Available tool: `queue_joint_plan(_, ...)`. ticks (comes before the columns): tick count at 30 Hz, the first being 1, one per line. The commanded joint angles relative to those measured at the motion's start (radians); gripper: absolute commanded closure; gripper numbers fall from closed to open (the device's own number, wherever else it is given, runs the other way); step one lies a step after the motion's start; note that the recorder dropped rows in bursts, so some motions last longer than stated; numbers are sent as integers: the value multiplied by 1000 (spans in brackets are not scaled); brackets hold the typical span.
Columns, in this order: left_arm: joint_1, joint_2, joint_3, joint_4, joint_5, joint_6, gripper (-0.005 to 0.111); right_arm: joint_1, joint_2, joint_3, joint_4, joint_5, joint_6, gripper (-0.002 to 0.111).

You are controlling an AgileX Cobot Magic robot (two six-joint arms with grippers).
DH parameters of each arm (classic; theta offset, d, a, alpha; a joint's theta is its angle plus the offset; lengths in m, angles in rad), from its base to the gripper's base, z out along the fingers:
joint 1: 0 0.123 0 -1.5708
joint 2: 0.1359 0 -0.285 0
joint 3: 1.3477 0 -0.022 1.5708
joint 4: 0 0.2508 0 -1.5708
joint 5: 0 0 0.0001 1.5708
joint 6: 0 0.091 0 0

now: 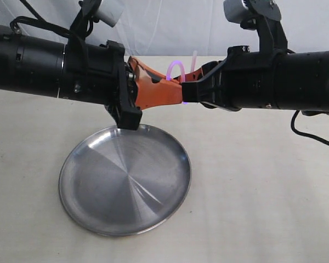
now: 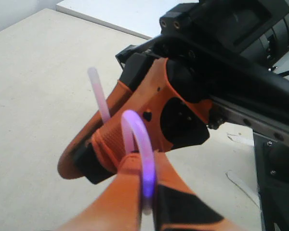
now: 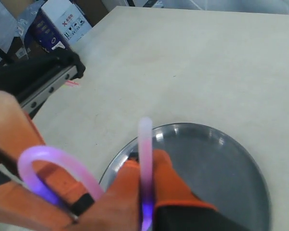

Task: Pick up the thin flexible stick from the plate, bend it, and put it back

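Both grippers meet in the air above the far rim of the steel plate [image 1: 125,181], each shut on the thin flexible stick [image 1: 175,68]. The pink-purple stick is bent into a tight arch between them, with one free end sticking up. My left gripper [image 2: 147,192] pinches one leg of the stick's [image 2: 139,139] loop between its orange fingers. The stick [image 3: 145,159] stands upright in my right gripper [image 3: 147,192], and its loop curves off to the other gripper. The plate [image 3: 221,163] lies empty under them.
The plate rests on a pale table [image 1: 263,192]. Boxes [image 3: 58,24] and a black rail [image 3: 43,82] stand beyond the table's edge in the right wrist view. The two black arms [image 1: 38,66] span the scene above the table.
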State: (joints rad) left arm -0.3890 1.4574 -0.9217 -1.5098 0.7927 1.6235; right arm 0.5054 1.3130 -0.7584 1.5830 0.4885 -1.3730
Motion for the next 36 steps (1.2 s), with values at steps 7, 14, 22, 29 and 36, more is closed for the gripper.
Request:
queue_joint_plan(7,2,8,-2,-30,-51,-5,107,26,-11,-2,23,198,-12,109)
queue_joint_plan(14,2,8,-2,-10,-42,-7,107,26,-11,-2,-4,242,-21,109)
queue_joint_plan(22,2,8,-2,34,-35,-33,107,26,-11,-2,-12,250,-23,109)
queue_joint_plan(29,2,8,-2,44,-35,-35,107,26,-11,-2,-12,277,-28,109)
queue_joint_plan(36,2,8,-2,46,-35,-35,107,26,-11,-2,-12,275,-33,109)
